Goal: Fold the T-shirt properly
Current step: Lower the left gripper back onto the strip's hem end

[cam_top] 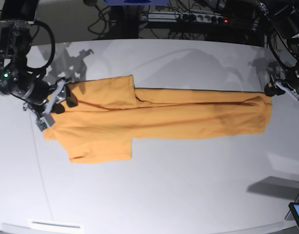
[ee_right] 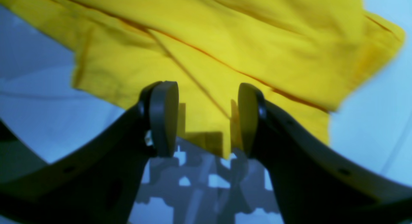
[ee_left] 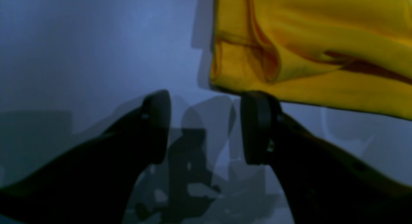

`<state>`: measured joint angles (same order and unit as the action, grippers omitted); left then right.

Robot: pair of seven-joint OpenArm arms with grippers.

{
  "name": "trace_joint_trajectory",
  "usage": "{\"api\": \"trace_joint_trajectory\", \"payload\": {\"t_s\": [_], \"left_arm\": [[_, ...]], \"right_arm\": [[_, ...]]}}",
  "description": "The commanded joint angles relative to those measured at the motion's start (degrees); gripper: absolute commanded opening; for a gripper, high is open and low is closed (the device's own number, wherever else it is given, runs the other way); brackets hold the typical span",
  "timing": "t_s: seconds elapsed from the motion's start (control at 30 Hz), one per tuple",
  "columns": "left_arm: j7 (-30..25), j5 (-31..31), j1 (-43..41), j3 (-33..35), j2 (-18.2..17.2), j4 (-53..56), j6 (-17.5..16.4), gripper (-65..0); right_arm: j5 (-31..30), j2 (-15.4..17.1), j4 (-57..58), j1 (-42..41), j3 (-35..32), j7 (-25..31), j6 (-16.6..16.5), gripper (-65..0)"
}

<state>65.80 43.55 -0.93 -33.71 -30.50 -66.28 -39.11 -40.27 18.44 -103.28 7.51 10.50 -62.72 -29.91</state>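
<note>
The T-shirt (cam_top: 154,119) lies flat across the middle of the table (cam_top: 188,195), folded lengthwise into a long band, sleeves spread at the left end, hem at the right. At the left end the right gripper (ee_right: 206,121) hovers well above the shoulder edge; jaws spread, cloth beneath them but not pinched; placement suggests a corner grasp is being prepared. At the right end the left gripper (ee_left: 206,127) hovers just beside the hem corner; jaws spread, holding nothing; both fingers are well above the cloth. Cables (cam_top: 198,17) lie beyond the far edge; a screen corner (cam_top: 298,214) shows near right; neither obstructs the fold.
</note>
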Motion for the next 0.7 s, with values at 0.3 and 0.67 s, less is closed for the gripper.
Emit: {"api": "trace_joint_trajectory", "payload": {"t_s": [0.3, 0.67], "left_arm": [[-0.44, 0.71, -0.08, -5.1, -1.72, -0.66, -0.89, -31.4], [-0.79, -8.78, 1.41, -6.59, -1.1, -1.46, -0.89, -31.4]], "right_arm": [[-1.0, 1.92, -0.85, -0.52, 0.35, 1.31, -0.02, -36.6], [-1.0, 1.48, -0.85, -0.52, 0.27, 1.22, -0.02, -36.6]]}}
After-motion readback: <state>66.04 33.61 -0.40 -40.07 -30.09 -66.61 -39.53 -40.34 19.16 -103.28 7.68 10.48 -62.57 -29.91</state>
